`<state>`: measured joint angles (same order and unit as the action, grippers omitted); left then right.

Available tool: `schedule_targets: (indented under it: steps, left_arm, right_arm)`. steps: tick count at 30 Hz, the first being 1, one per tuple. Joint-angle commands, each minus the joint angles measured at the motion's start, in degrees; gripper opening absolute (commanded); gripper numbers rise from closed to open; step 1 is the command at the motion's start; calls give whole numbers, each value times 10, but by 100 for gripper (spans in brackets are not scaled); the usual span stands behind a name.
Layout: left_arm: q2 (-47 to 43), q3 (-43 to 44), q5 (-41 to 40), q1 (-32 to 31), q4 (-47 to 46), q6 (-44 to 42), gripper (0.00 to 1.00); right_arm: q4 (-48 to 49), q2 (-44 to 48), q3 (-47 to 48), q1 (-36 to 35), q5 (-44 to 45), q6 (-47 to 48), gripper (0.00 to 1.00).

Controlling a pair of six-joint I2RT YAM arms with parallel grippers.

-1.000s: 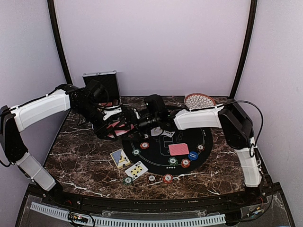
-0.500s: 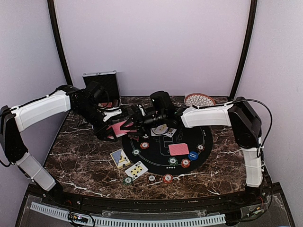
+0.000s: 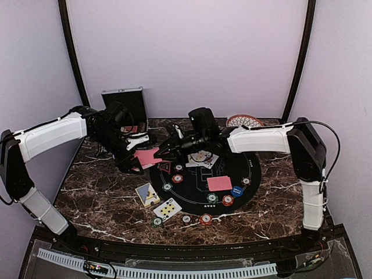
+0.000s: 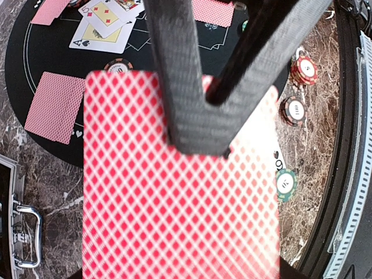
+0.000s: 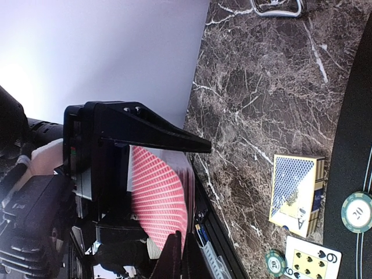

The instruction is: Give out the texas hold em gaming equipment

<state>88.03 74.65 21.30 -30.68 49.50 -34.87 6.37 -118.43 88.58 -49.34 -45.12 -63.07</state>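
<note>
Black round mat [image 3: 247,165] taken as reference. Silver case [image 3: 123,102] stands off the mat, beyond its far-left.

Left gripper [image 3: 138,159] over the mat's left edge, clamped on the red-backed deck [image 4: 174,221], which is held clear of the surface.

Right gripper [image 3: 167,150] meets the deck edge with its jaws closed; cannot tell whether a card is pinched.

One face-down card [image 3: 219,183] right of mat centre. Poker chips [image 3: 227,200] along the near rim. Triangle marker [image 3: 165,168] at the left rim.

Cards [image 3: 219,183] and chips [image 3: 227,200] on the mat [image 3: 247,168], case [image 3: 124,102] behind its left, dish [image 3: 244,121] behind its right
</note>
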Motion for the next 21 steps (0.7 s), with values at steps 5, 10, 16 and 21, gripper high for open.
schedule_targets:
  steps: [5,10,16,21]
  left_arm:
    - [-27,-7,-3,3,-3,-5,0]
    - [-26,-8,-5,3,-1,-7,0]
    - [-23,-9,-11,3,7,-11,0]
    - [-21,-11,-13,3,12,-14,0]
  right_arm:
    - [4,45,-10,13,1,2,0]
    - [-2,68,-38,32,1,10,0]
    - [-20,111,-97,81,-1,36,0]
    - [-53,150,-160,140,4,70,0]
